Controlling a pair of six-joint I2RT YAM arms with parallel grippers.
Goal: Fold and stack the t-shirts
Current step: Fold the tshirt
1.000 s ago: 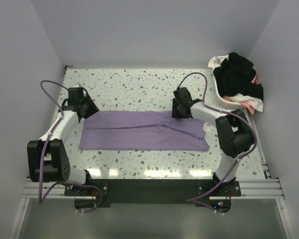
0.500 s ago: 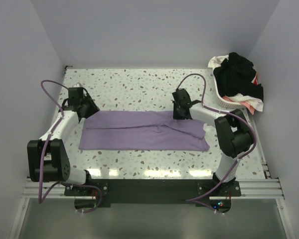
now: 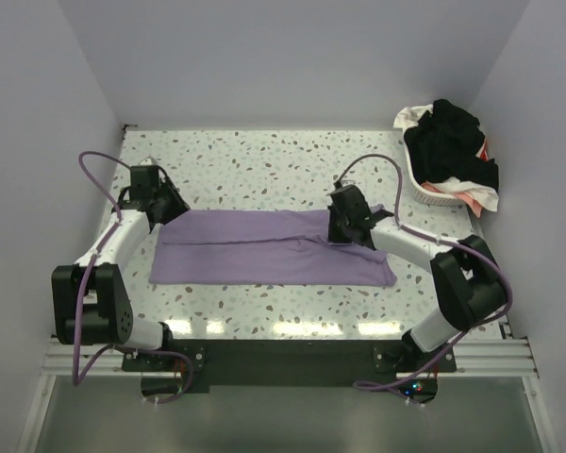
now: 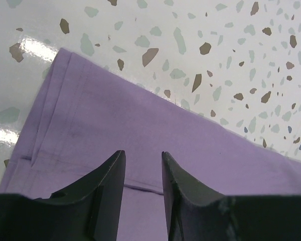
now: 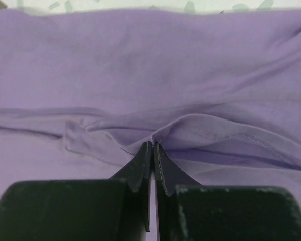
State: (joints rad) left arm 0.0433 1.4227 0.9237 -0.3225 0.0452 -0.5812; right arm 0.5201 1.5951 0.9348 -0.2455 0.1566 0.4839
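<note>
Lilac-purple t-shirt (image 3: 264, 250) lies flat, folded into a long band, on the speckled terrazzo table (image 3: 264, 160). It sits about mid-table, running left to right btwn the two arms. Its near edge is straight. The right end is rumpled, w/ a hem ridge and creases.

Left gripper (image 3: 167, 213) is over the far-left corner of the band. In the left wrist view the left gripper (image 4: 143, 156) is released: the dark fingers (image 4: 112, 173) are apart w/ purple cloth (image 4: 155, 125) showing in the gap and nothing btwn them. The shirt corner and a stitched hem lie just ahead, w/ bare table beyond.

Right gripper (image 3: 334, 235) is down on the shirt right of centre. In the right wrist view the right gripper (image 5: 151, 145) is clenched. Its fingertips (image 5: 142, 159) meet w/ only a thin slit, and they're pinching a raised hem fold of the shirt (image 5: 150, 65). Creases fan out from the tips to both sides.

White plastic basket (image 3: 418, 182) stands at the far-right corner of the table, well apart from the purple shirt, and it's heaped full. A black t-shirt (image 3: 453, 142) is piled on top and spills over the rim. White cloth (image 3: 408, 117) pokes out at the far side, and pink-red cloth (image 3: 462, 193) shows at the near-right edge. Can't tell how many garments are in there.
</note>
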